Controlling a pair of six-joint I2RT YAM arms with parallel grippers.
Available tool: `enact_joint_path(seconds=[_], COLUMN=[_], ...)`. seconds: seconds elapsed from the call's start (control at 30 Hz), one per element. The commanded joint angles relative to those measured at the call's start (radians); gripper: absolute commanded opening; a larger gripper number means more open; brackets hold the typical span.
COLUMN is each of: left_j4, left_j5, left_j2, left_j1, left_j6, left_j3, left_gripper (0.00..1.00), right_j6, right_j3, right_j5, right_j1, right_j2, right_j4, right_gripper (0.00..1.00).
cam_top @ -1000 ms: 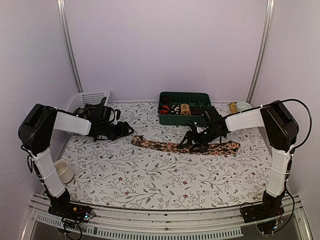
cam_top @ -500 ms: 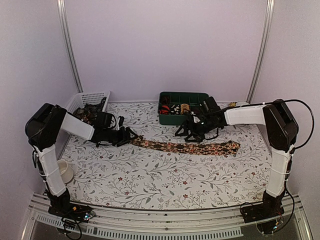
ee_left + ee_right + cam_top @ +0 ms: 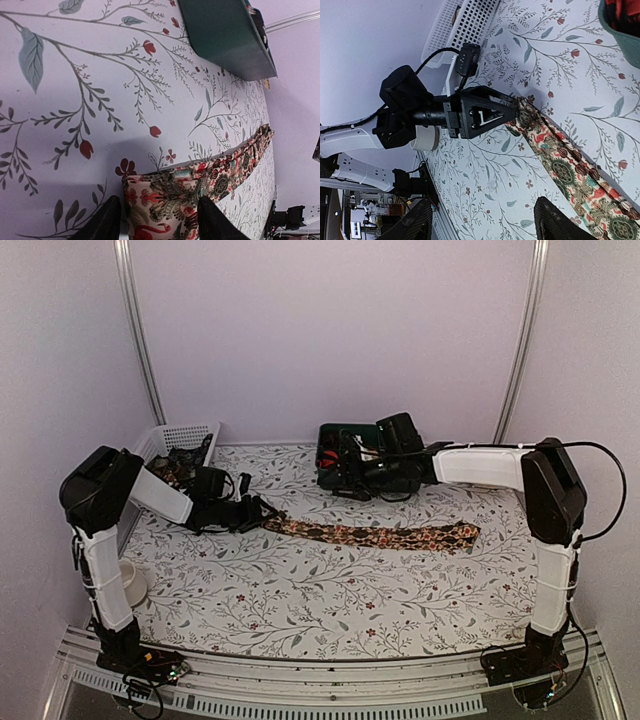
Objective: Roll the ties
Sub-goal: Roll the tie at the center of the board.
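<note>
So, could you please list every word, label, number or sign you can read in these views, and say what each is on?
No legible text in any view.
The tie, tablecloth and green tray show only patterns or plain surfaces, no lettering.
The background clutter beyond the table edge in the right wrist view is too small and blurred to read.

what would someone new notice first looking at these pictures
A long dark floral tie lies stretched flat across the middle of the flowered table. The left gripper sits at its left end, fingers either side of the fabric, while the right gripper is in the air in front of the green tray at the back.
</note>
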Motion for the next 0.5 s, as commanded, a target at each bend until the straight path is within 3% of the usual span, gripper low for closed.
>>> enact_joint_path(seconds=[0.0,0.47], left_j4=[-0.033,-0.111], left_j5=[-0.004,-0.031], left_j2=[0.046,0.053], left_j1=[0.008,-0.033], left_j6=[-0.014,-0.029], left_j3=[-0.012,-0.036], left_gripper=[0.52,0.52], right_j6=[0.091,0.091], right_j3=[0.068,0.118], right_j5=[-0.053,-0.048], right_j1=[0.022,0.03], right_j2=[0.13,0.178], right_j4=[0.104,0.067], right_gripper=[0.69,0.67])
